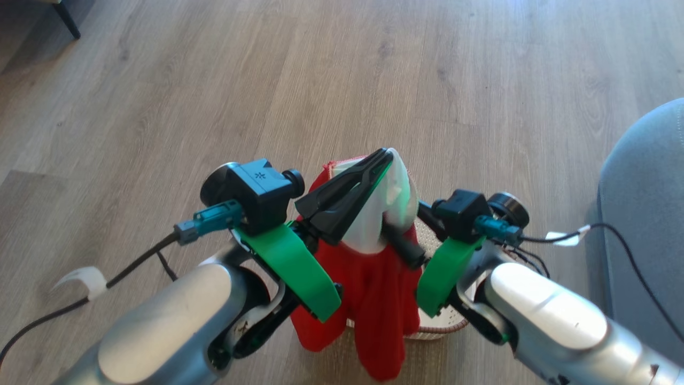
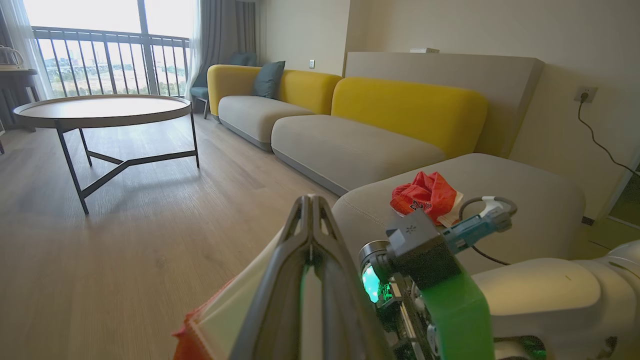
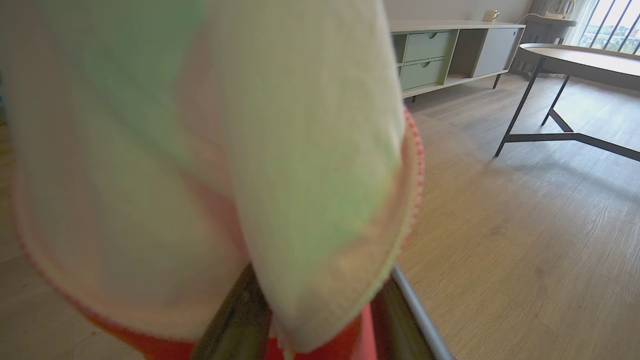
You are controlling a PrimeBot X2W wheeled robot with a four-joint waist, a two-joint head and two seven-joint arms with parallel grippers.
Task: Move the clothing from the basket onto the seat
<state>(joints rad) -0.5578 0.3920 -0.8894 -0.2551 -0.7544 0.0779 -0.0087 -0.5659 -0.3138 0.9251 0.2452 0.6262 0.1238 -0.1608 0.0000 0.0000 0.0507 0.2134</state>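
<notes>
A red garment of the clothing (image 1: pixel 374 299) with a white panel hangs between my two raised arms, above the basket (image 1: pixel 446 326). My left gripper (image 1: pixel 383 156) is shut on the white panel's top edge, and its closed fingertips (image 2: pixel 310 202) also meet in the left wrist view. My right gripper (image 1: pixel 403 246) pokes into the cloth from the right. White fabric (image 3: pixel 250 150) drapes over its fingers (image 3: pixel 412 305) and hides the tips, with red cloth between them. Another red garment (image 2: pixel 425 195) lies crumpled on the grey seat (image 2: pixel 530 200), whose edge (image 1: pixel 646 214) is at my right.
Wooden floor (image 1: pixel 374 64) spreads ahead. A round coffee table (image 2: pixel 100 105) on dark legs stands further off, and a sideboard with green drawers (image 3: pixel 435 55) is beyond it. The yellow-backed sofa (image 2: pixel 405 107) runs along the wall. Cables (image 1: pixel 128 267) trail from both wrists.
</notes>
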